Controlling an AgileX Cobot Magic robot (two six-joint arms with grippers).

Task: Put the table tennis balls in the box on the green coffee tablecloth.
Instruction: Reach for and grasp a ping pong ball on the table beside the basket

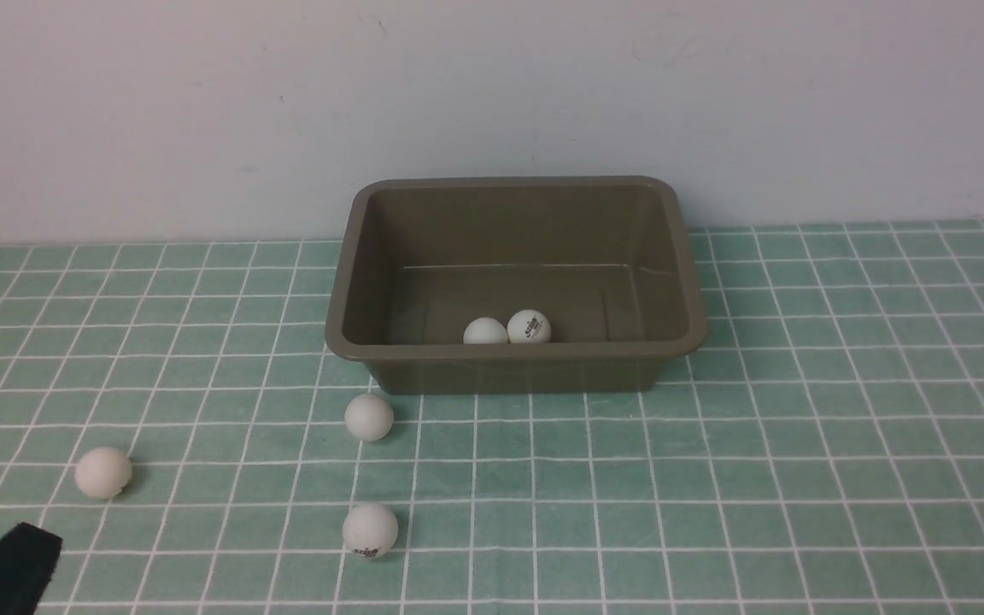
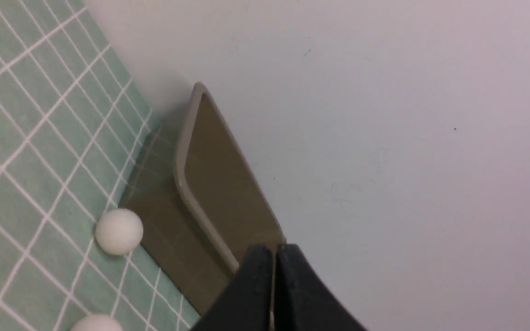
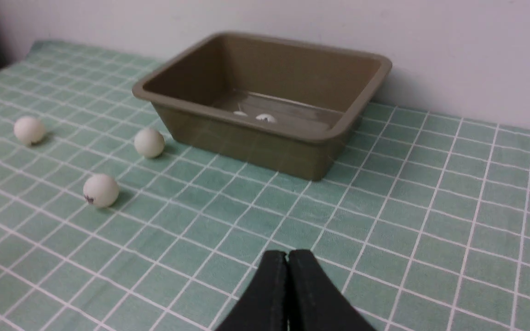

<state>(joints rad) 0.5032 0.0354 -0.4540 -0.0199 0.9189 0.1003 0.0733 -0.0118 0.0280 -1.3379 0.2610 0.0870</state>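
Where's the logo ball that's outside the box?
Front view, left of centre: logo ball on the tablecloth, nearer the camera than the plain ball by the box.

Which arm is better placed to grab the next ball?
Likely left: the three loose table tennis balls lie on the cloth's left half, and the left gripper is near the leftmost.

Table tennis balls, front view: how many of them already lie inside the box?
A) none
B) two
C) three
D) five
B: two table tennis balls sit side by side inside the box near its front wall, while three more balls lie outside it on the green tablecloth.
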